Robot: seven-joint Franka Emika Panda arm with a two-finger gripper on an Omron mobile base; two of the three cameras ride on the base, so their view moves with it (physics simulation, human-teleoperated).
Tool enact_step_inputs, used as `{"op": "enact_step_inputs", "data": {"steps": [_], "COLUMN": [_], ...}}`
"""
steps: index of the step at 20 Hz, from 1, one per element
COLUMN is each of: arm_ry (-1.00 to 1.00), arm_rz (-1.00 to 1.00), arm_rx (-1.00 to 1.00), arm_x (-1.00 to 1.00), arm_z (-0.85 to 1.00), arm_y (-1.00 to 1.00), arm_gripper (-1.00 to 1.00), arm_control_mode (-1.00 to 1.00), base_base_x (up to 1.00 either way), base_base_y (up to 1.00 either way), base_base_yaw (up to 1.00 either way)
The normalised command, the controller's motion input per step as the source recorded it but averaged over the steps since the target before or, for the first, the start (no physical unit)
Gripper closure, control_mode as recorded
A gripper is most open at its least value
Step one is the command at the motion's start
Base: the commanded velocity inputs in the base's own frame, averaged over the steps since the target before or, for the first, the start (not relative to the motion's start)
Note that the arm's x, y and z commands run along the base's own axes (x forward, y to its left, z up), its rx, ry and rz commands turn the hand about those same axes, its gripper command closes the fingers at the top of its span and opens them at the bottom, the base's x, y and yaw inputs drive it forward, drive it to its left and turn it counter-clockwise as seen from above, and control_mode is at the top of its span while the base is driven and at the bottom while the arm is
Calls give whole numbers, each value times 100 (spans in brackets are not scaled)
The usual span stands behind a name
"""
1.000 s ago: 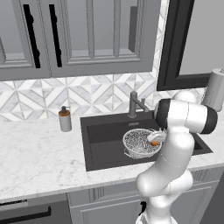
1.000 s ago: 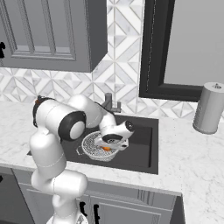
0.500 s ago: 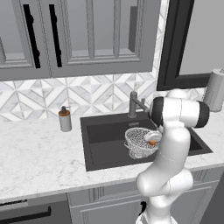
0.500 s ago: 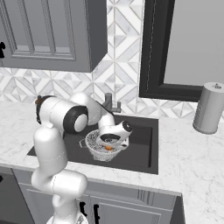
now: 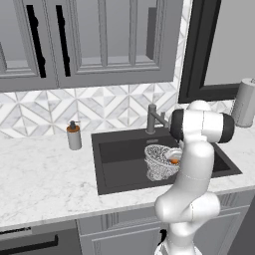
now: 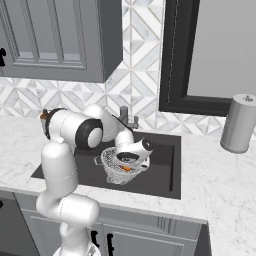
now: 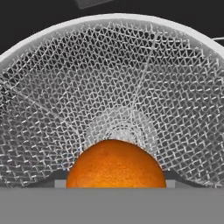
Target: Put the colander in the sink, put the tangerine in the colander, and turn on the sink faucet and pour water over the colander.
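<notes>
**A:** Left of the basin, on the pale marble counter point(image 5: 45, 174), stood a small grey soap pump bottle with a brown top point(image 5: 74, 136). Why there?

**B:** Probably just parked within reach of the sink. It played no part. Next came the large rectangular dark charcoal sink point(image 5: 119, 167), and at its back edge the short grey metal faucet with the angled spout point(image 5: 152, 118), its spout pointing over the basin, so water would likely fall near the bowl.

**A:** And the bowl?

**B:** The round silver-white perforated mesh colander point(image 5: 160, 162) sat inside the sink, in front of the faucet. The two-finger gripper point(image 6: 131, 164) reached down into it, and the small round bright orange tangerine point(image 7: 115, 164) sat between the finger tips, low over the mesh. I judged it was held so the fruit would land in the bowl.

**A:** Were the jaws pinching it?

**B:** They stood about a fruit's width apart; whether they gripped or had let go, I couldn't tell.

**A:** Further right?

**B:** A tall grey cylindrical canister point(image 6: 239, 124) on the counter, well apart.

**A:** Any writing?

**B:** None readable on anything.
</notes>
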Motion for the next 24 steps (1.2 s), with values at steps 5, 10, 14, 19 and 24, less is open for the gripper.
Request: {"op": "enact_step_inputs", "data": {"steps": [5, 10, 14, 19, 24], "arm_ry": [0, 0, 0, -1, -12], "arm_rz": [-2, -2, 0, 0, 5], "arm_rx": [0, -4, -6, -1, -1], "arm_x": [0, -4, -7, -31, -59], "arm_z": [5, 26, 36, 57, 54], "arm_y": [10, 0, 0, -16, -19], "arm_gripper": [-100, -100, -100, -100, -100], "arm_control_mode": [-100, -100, -100, -100, -100], "base_base_x": [0, 0, 0, 0, 0], "base_base_y": [0, 0, 0, 0, 0], "base_base_yaw": [0, 0, 0, 0, 0]}}
